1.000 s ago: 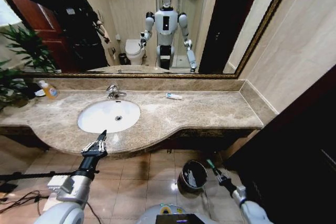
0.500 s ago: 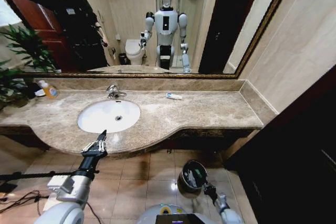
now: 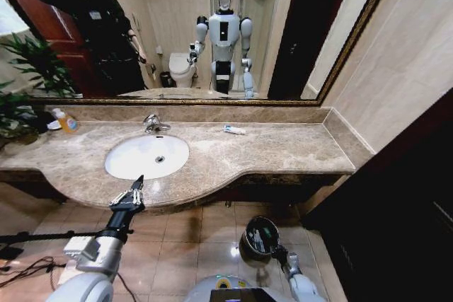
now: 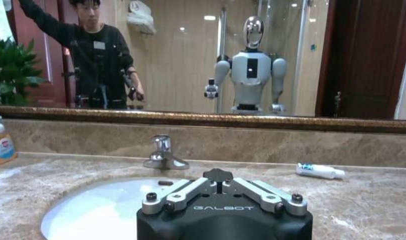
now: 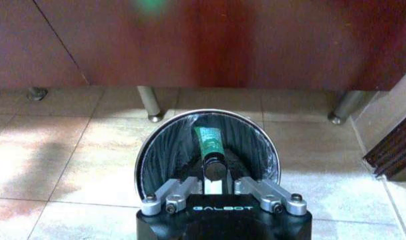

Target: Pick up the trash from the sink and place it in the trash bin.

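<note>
While the left gripper (image 3: 134, 190) hangs at the counter's front edge just before the sink (image 3: 146, 156), fingers drawn together on nothing, the right gripper (image 5: 215, 172) sits over the trash bin (image 5: 156, 150), clamped on a green tube (image 5: 208, 141). The tube's long axis runs straight out from the fingers across the bin's mouth toward the dark cabinet (image 5: 189, 45) and its metal legs (image 5: 148, 102). Open floor tiles (image 5: 62, 150) flank the bin, and a white-and-blue tube (image 3: 234, 130) lies on the counter (image 3: 283, 150) well apart from the sink.

A bathroom: a white oval sink (image 3: 147, 156) with a chrome tap (image 3: 153, 124) is set in a marble bench (image 3: 269, 150), a wide framed mirror (image 3: 191, 30) above it reflects a toilet (image 3: 181, 68), and the floor (image 3: 205, 235) below is tiled.
</note>
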### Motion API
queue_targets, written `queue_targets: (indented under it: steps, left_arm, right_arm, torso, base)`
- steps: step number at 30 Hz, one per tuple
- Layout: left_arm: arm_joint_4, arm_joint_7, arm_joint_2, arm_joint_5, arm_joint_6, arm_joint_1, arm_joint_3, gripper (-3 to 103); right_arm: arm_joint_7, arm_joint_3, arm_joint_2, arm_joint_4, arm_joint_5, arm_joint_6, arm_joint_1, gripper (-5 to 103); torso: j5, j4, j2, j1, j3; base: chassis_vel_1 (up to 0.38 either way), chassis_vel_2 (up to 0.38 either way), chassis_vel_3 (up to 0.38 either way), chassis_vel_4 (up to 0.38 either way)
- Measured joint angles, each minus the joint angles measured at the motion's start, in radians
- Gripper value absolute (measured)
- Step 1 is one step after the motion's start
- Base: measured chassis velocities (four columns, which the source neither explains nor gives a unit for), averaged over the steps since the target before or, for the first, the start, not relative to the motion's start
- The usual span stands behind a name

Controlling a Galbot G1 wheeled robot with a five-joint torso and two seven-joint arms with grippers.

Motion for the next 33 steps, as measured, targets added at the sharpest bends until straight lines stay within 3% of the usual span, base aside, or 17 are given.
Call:
queue_targets:
  steps: [7, 10, 13, 19, 25, 28, 31, 33]
  left_arm:
    - [0.000, 0.000, 0.000, 0.000, 0.000, 0.000, 0.000, 0]
    - [0.000, 0.000, 0.000, 0.000, 0.000, 0.000, 0.000, 0]
    - [0.000, 0.000, 0.000, 0.000, 0.000, 0.000, 0.000, 0]
    - [0.000, 0.000, 0.000, 0.000, 0.000, 0.000, 0.000, 0]
    - [0.000, 0.000, 0.000, 0.000, 0.000, 0.000, 0.000, 0]
    - [0.000, 0.000, 0.000, 0.000, 0.000, 0.000, 0.000, 0]
    - [0.000, 0.000, 0.000, 0.000, 0.000, 0.000, 0.000, 0]
    - [0.000, 0.000, 0.000, 0.000, 0.000, 0.000, 0.000, 0]
  right_arm:
    - [0.002, -0.001, 0.000, 0.003, -0.016, -0.016, 0.020, 18]
    - [-0.014, -0.001, -0.006, -0.008, -0.024, 0.000, 0.028, 22]
    - [-0.020, -0.002, -0.012, -0.015, -0.031, 0.009, 0.036, 38]
    - [-0.017, -0.003, -0.017, -0.021, -0.033, 0.011, 0.044, 54]
    - [-0.015, -0.010, -0.017, -0.023, -0.034, 0.013, 0.048, 82]
    - [-0.015, -0.012, -0.015, -0.023, -0.034, 0.013, 0.051, 88]
    - [-0.015, -0.015, -0.013, -0.023, -0.042, 0.014, 0.054, 100]
    - [-0.014, -0.015, -0.012, -0.022, -0.044, 0.014, 0.055, 100]
  torso:
    - [0.0001, 0.0001, 0.000, 0.000, 0.000]
    - [0.0001, 0.0001, 0.000, 0.000, 0.000]
    - [0.0001, 0.0001, 0.000, 0.000, 0.000]
    - [0.0001, 0.0000, 0.000, 0.000, 0.000]
    - [0.0001, 0.0000, 0.000, 0.000, 0.000]
    - [0.0001, 0.0000, 0.000, 0.000, 0.000]
    - [0.0001, 0.0001, 0.000, 0.000, 0.000]
    - [0.0001, 0.0001, 0.000, 0.000, 0.000]
  base:
    - [0.000, 0.000, 0.000, 0.000]
    - [0.000, 0.000, 0.000, 0.000]
    - [0.000, 0.000, 0.000, 0.000]
    - [0.000, 0.000, 0.000, 0.000]
    - [0.000, 0.000, 0.000, 0.000]
    - [0.000, 0.000, 0.000, 0.000]
    - [0.000, 0.000, 0.000, 0.000]
    - [0.000, 0.000, 0.000, 0.000]
